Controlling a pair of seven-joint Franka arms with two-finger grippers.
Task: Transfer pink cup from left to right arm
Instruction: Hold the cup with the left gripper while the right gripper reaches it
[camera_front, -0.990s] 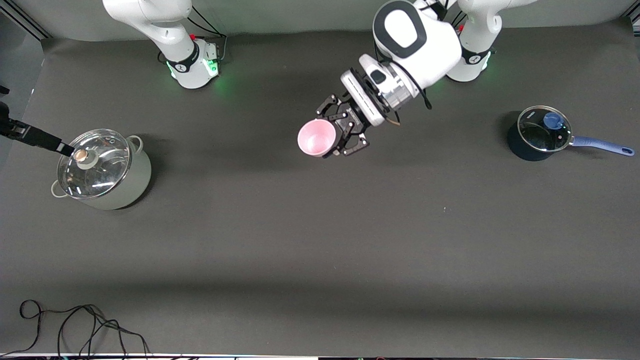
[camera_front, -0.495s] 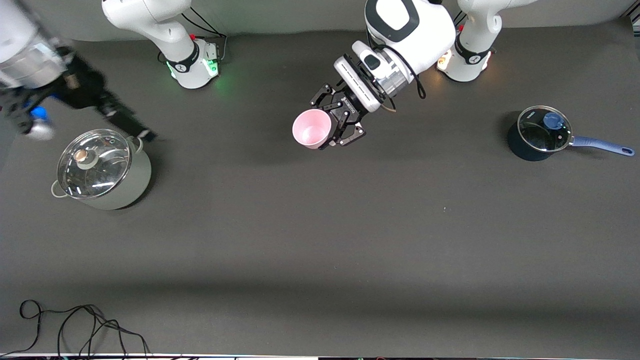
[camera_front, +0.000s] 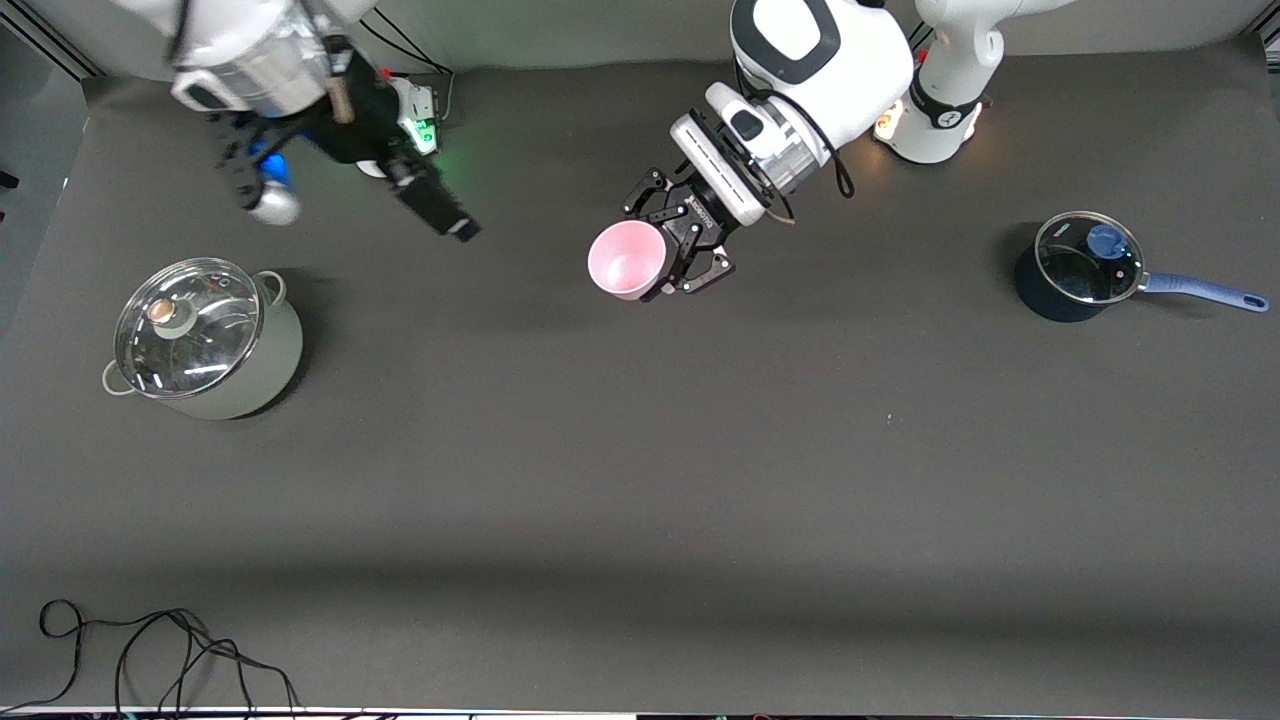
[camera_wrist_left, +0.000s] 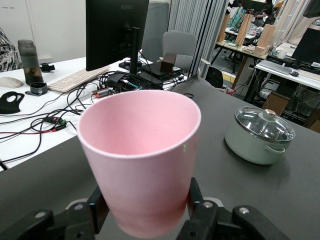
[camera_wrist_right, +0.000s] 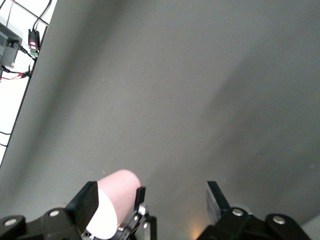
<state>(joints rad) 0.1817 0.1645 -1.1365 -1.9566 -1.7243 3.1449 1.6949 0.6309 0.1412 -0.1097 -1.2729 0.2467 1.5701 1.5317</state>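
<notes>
Pink plastic fills our view: the pink cup (camera_front: 627, 260) hangs in mid-air over the middle of the dark desk (camera_front: 640, 480), clamped near its base in the left pincer (camera_front: 668, 252), its mouth tipped toward the front camera. We see the black linkage fingers (camera_wrist_left: 197, 202) pressed against the cup's lower wall. The right pincer (camera_front: 440, 215) hovers over the desk near the right arm's base, fingers spread apart and holding nothing, well apart from the cup. We also note a lidded grey-green pot (camera_front: 205, 340) at the right arm's end and a blue-handled saucepan (camera_front: 1085, 265) at the left arm's end.
</notes>
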